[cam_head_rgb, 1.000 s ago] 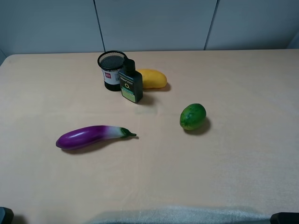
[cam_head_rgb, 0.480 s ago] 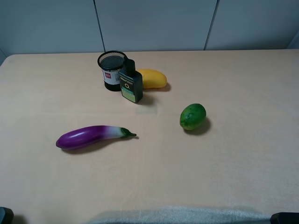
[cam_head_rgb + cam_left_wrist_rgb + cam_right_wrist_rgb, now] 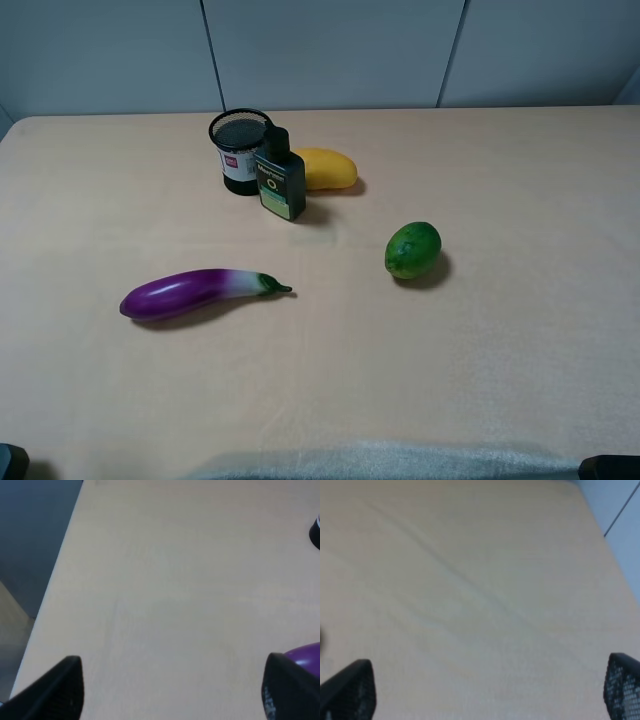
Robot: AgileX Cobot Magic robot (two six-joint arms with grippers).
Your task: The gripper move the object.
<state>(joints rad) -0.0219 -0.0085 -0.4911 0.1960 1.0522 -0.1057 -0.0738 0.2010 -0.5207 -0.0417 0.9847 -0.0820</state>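
The dark-green flat-sided bottle [image 3: 280, 181] with a black cap and light green label stands upright at the back of the table, touching the front right of the black mesh cup [image 3: 239, 150]. My left gripper [image 3: 172, 690] is open and empty over bare table near the left edge. My right gripper [image 3: 485, 690] is open and empty over bare table. In the exterior high view only dark bits of the arms show at the bottom corners, far from the bottle. The bottle does not show in either wrist view.
A yellow mango [image 3: 326, 168] lies just right of the bottle. A green round fruit [image 3: 413, 250] sits mid-right. A purple eggplant [image 3: 196, 293] lies front left; its end shows in the left wrist view [image 3: 305, 656]. A grey cloth [image 3: 380, 462] lies at the front edge.
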